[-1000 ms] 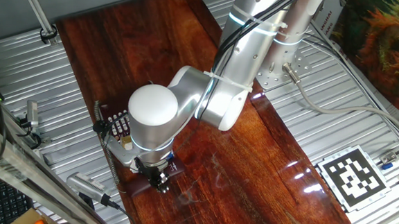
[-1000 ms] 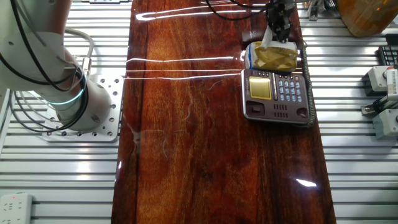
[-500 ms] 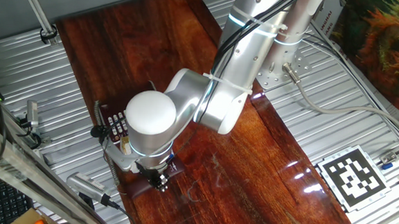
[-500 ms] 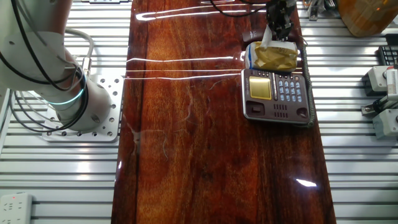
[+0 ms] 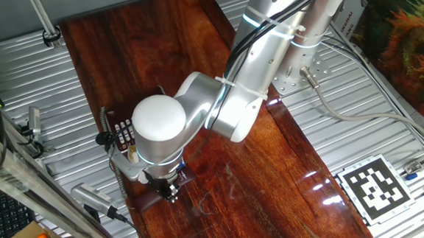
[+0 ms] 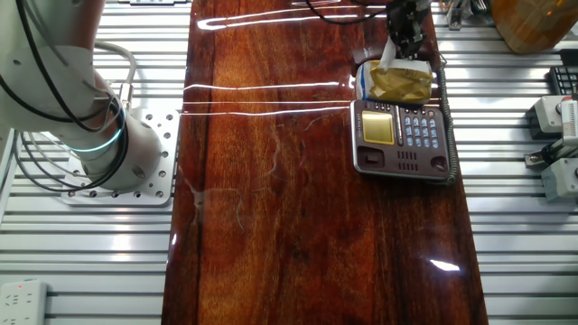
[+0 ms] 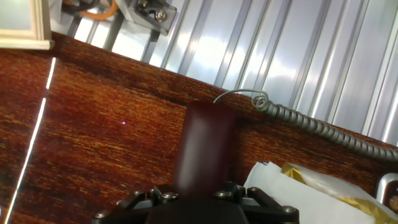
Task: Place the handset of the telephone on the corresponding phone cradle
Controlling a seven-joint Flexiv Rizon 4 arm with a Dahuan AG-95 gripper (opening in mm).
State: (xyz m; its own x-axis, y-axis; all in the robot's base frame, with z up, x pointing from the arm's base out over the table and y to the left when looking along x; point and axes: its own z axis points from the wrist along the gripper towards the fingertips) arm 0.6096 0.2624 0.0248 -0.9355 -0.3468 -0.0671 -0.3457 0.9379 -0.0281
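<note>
My gripper [image 6: 404, 41] is at the far right end of the wooden table, just beyond the dark red phone [image 6: 402, 135]. In the hand view the gripper [image 7: 202, 186] is shut on the dark maroon handset [image 7: 205, 143], which sticks out ahead of the fingers over the wood. Its grey coiled cord [image 7: 311, 121] runs off to the right. In one fixed view the gripper [image 5: 169, 194] is low over the handset [image 5: 146, 199]. A white-and-yellow paper packet [image 6: 393, 81] covers the phone's side nearest the gripper, and the cradle recesses show at the phone's other end.
The cord [image 6: 444, 117] runs along the phone's right side near the table edge. Ribbed metal decking [image 6: 515, 226] surrounds the wooden table [image 6: 289, 199]. The arm's base [image 6: 117, 153] stands at the left. A marker tag [image 5: 374, 188] lies on the decking.
In one fixed view the wrist has shifted slightly to the left and down. The gripper has closed further on the handset; phone and packet have not moved.
</note>
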